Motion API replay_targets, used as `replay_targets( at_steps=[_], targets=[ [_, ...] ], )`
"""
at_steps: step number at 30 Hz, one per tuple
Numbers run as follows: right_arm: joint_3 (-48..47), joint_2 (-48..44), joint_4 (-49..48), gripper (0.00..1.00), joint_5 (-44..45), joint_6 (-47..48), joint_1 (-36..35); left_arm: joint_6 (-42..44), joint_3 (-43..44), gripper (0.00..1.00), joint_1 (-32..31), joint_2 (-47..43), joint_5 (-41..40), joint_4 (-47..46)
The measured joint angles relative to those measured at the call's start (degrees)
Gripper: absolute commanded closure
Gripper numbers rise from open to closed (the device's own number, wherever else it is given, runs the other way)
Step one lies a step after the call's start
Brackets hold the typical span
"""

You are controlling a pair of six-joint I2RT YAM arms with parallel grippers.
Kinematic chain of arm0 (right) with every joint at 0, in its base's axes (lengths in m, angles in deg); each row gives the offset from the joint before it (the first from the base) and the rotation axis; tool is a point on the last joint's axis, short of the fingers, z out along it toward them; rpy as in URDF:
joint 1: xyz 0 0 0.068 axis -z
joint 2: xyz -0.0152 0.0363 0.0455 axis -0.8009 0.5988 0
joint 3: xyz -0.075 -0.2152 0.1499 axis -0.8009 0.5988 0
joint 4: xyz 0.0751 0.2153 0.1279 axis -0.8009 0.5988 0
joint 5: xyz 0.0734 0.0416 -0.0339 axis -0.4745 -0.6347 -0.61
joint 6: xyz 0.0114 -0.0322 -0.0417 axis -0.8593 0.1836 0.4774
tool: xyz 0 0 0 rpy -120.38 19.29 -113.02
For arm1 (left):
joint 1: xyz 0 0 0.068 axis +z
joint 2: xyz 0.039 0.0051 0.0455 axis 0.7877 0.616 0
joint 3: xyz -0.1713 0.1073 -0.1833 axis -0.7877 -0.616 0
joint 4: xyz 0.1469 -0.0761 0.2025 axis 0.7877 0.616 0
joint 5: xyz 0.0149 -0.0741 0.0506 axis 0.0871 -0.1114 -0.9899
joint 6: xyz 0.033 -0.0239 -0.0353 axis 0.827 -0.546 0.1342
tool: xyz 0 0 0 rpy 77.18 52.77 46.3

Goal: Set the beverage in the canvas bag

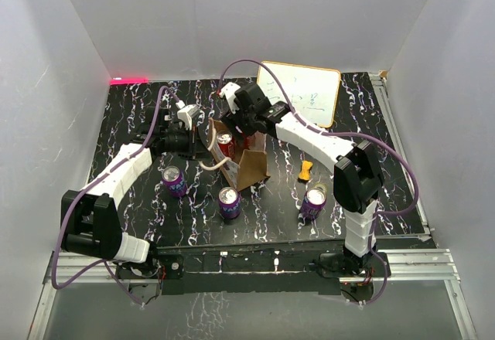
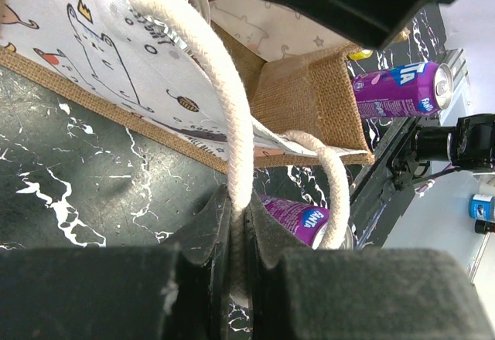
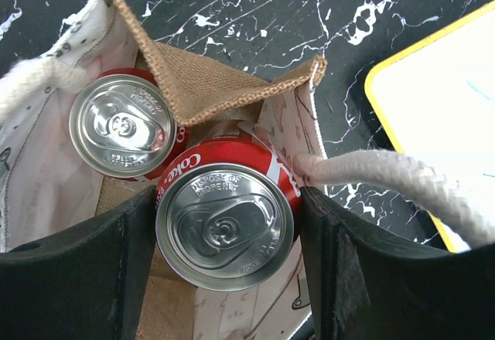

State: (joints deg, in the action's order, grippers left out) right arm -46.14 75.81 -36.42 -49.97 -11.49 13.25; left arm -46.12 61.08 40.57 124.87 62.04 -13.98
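Red Coke can (image 3: 224, 228) sits clamped between the fingers of the right claw (image 3: 226, 247), inside the open mouth of the canvas bag (image 3: 232, 85). A second red can (image 3: 124, 127) stands in the bag, touching the first at its 10 o'clock. The left claw (image 2: 238, 232) is pinched tight on a cream rope handle (image 2: 224, 100). The bag rests near the middle of the tabletop (image 1: 371, 124). Around it lie purple cans at 8 (image 1: 173, 179), 6 (image 1: 228, 201) and 4 o'clock (image 1: 313, 201), and a whiteboard (image 1: 305, 93) at 1 o'clock.
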Motion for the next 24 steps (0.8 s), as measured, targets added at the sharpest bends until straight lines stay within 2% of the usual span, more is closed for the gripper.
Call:
replay_targets(
  at_steps=[8, 24],
  targets=[
    [-0.3, 0.6, -1.5, 0.92, -0.9, -3.7, 1.6, 0.4, -0.2, 1.00, 0.0, 0.0, -0.1, -0.2],
    [-0.2, 2.4, -7.4, 0.92, 2.5, -7.5, 1.7, 0.9, -0.2, 1.00, 0.0, 0.0, -0.1, 0.2]
  ],
)
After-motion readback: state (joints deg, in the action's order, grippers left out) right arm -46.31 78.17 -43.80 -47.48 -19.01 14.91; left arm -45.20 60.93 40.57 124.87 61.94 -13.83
